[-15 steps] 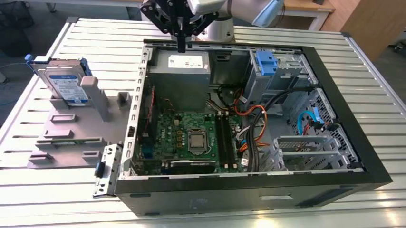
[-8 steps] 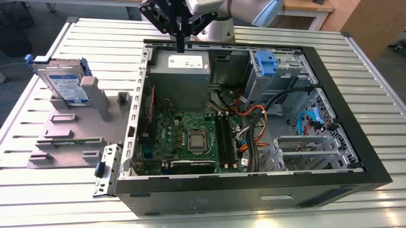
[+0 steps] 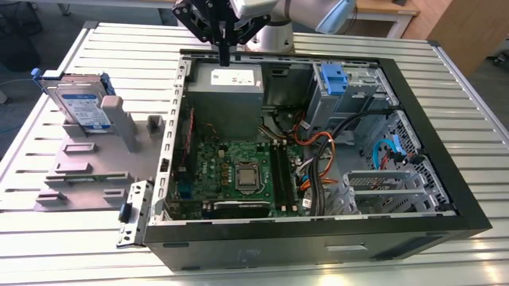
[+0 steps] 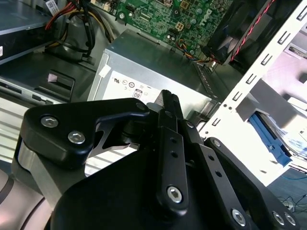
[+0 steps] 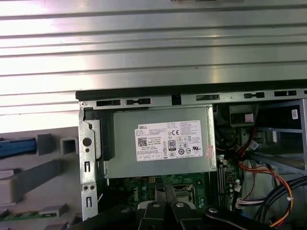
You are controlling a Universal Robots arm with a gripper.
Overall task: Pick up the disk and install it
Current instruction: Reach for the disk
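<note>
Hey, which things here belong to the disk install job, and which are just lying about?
Job: flat silver disk in a blue plastic carrier, propped on the grey holder; black gripper, fingers shut and empty, above the open black computer case.
Lying about: grey power supply box with white sticker; green motherboard; orange and black cables.

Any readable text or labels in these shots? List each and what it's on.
White sticker on the grey power supply box: "DELL", with marks such as CE and 80 PLUS; the rest too small to quote reliably.
The disk, standing in the grey fixture: label blurred, unreadable.
Motherboard markings: too small to read.
</note>
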